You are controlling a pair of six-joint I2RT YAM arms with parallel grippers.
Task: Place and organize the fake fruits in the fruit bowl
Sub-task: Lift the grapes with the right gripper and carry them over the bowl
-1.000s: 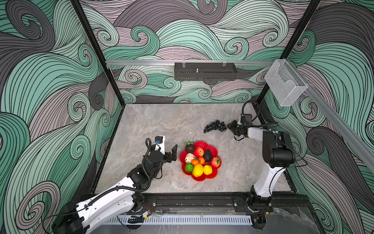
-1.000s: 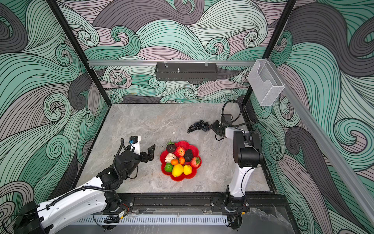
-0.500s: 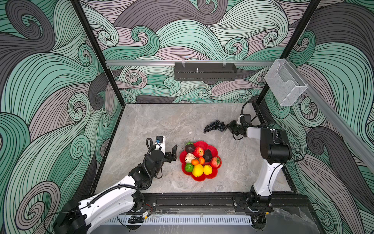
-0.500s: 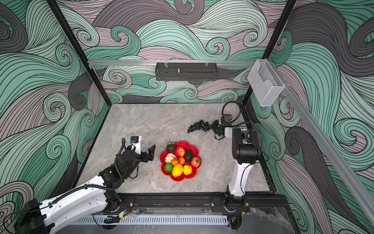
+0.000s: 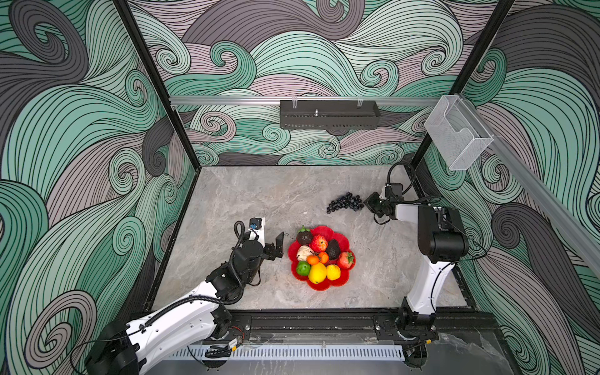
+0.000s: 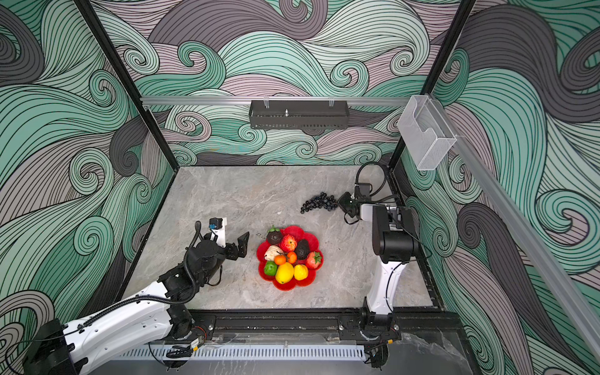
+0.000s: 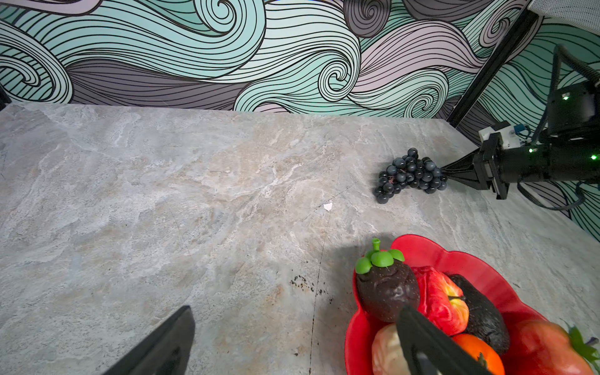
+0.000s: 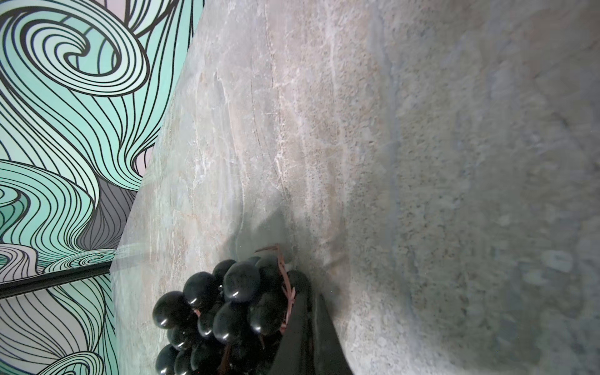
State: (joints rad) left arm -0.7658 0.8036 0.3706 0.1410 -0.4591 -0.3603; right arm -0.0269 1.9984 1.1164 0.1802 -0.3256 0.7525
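In both top views the fruit bowl [image 5: 324, 286] [image 6: 285, 286] sits on the table [image 5: 259, 194] low in the frame, close to the midline. It is packed with fake fruits [image 5: 317, 272]: yellow and green ones at its lower edge, small oranges in the middle, red and dark ones above. The grape bunch [image 5: 345, 203] [image 6: 319, 202] lies apart on the table, up and to the right of the bowl. The right gripper [image 5: 368, 202] [image 6: 341, 201] meets its right end. The left gripper [image 5: 271, 238] [image 6: 232, 240] hovers just left of the bowl, spread wide and empty.

In the left wrist view the left gripper [image 7: 292, 350] shows two well-parted fingers at the bottom edge, nothing between them. The bowl [image 7: 438, 250] fills the lower right. At right of centre the right gripper [image 7: 447, 172] tapers to a point against the bunch [image 7: 409, 175].

In the right wrist view the right gripper [image 8: 302, 311] is pressed together at bottom centre, the bunch's [image 8: 227, 302] brown stem vanishing between its tips.
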